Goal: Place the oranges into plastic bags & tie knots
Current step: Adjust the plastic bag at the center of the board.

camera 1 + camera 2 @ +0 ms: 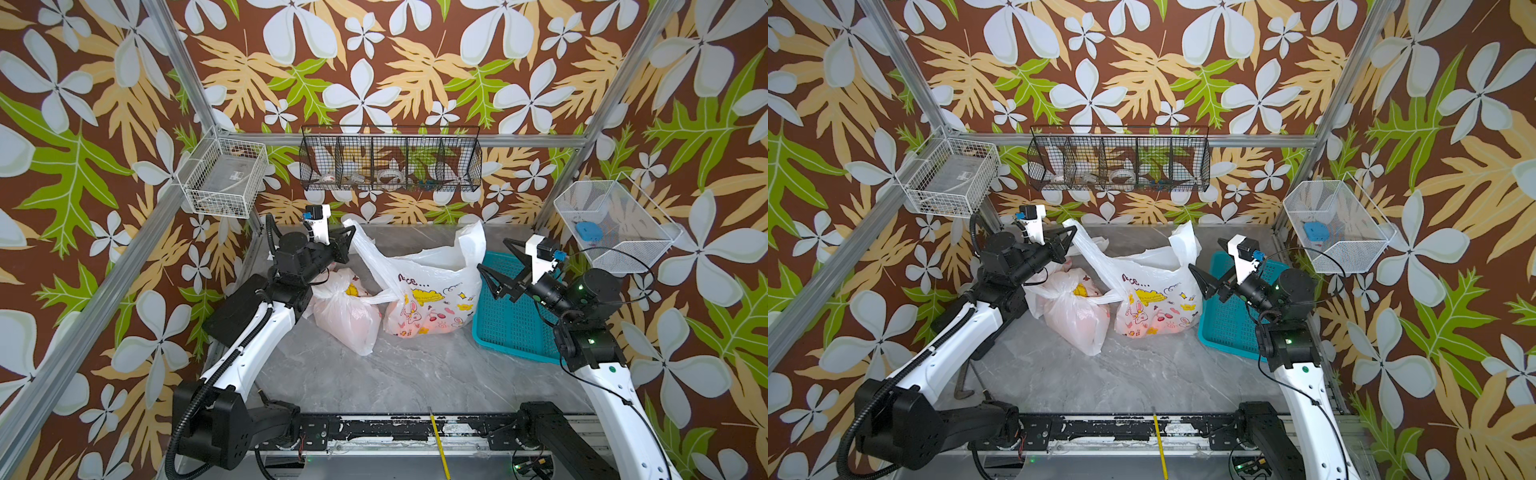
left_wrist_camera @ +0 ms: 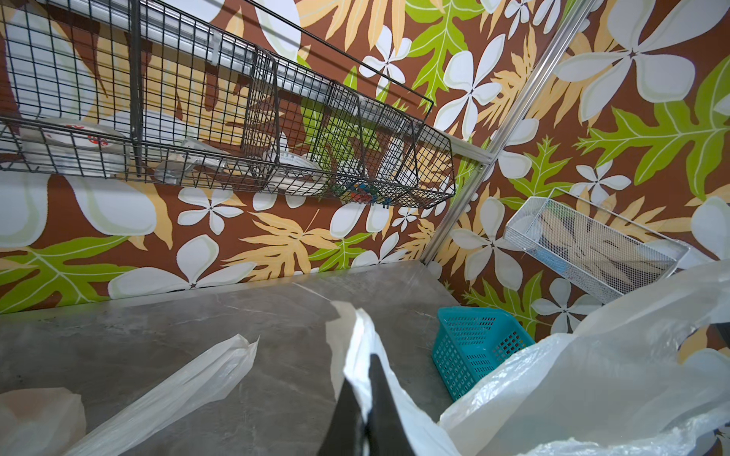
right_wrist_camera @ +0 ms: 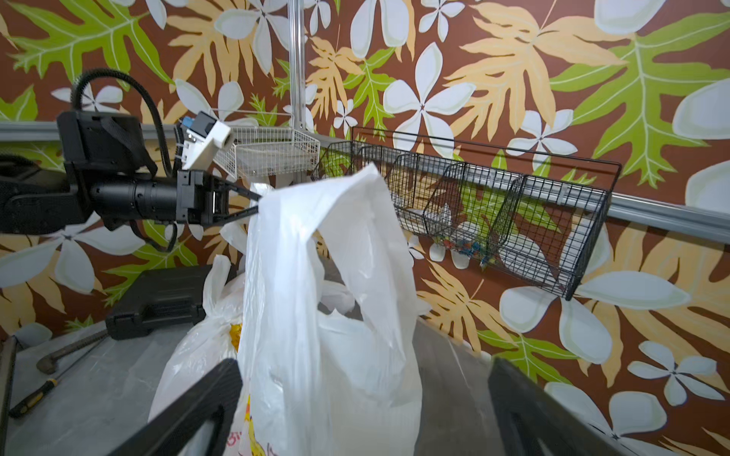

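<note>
- Nearest you: the tied bag (image 1: 345,322) lies slumped on the table (image 1: 395,374), its neck twisted into a knot (image 1: 337,292). Judged finished, so leave it alone.
- Just beside it, on your right: the open bag (image 1: 432,299) stands with its mouth up. The oranges (image 1: 441,326) show only as a warm glow through its lower wall (count not readable).
- Right of that, just beside it: the teal basket (image 1: 515,328). No fruit is visible in the part that shows.
- Your right gripper (image 1: 491,252) hovers above the basket's edge nearest the bag, jaws spread wide, holding nothing.
- The free handle (image 1: 471,241) stands up off the bag's right rim.
  - Its long axis is close to vertical, and it is just to the left of your right gripper.
  - In the right wrist view it rises straight ahead, between the spread fingers (image 3: 189,410).
  - This is the relation that decides the move: the right arm is much the nearer.
- Farthest: your left gripper (image 1: 352,232) has its jaws together on the other handle (image 1: 368,253), which is drawn taut up and back-left from the bag. The left wrist view shows the film pinched at the tips.
- Judgement: the knot needs both handles in hand.
  - Advance the right gripper toward the free handle and close across the strip's width.
  - Risk: the thin film may fold away from the jaws.
</note>
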You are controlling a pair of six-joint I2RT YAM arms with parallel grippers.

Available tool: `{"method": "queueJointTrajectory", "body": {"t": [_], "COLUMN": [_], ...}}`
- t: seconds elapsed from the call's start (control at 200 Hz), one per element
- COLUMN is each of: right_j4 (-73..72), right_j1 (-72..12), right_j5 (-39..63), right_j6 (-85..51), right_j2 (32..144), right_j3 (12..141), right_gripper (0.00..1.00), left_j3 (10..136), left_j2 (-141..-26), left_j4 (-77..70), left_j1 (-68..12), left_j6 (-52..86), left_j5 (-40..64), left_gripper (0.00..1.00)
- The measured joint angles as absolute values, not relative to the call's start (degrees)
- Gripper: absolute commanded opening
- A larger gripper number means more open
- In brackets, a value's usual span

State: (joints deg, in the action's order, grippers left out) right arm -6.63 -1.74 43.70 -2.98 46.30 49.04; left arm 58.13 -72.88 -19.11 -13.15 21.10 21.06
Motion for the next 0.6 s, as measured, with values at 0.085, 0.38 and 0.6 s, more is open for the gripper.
{"method": "queueJointTrajectory", "body": {"t": [0.085, 0.38, 0.6], "right_j4": [-6.76, -14.72, -22.79], "right_j1": [-1.54, -1.52, -1.61], "right_j5": [44.97, 48.56, 54.70], "right_j6": [-3.25, -5.80, -7.29], "right_j2": [46.87, 56.75, 65.76], "right_j3": [46.92, 47.53, 52.34], "right_gripper": [0.99, 0.99, 0.99], "left_j3": [58.24, 58.39, 58.43], "left_j2": [-73.08, -73.30, -73.58], "left_j4": [-19.46, -19.92, -20.10], "left_j1": [-13.15, -13.15, -13.15], "left_j6": [21.34, 22.15, 21.82], "left_j5": [21.32, 22.55, 24.95], "left_gripper": [0.00, 0.00, 0.00]}}
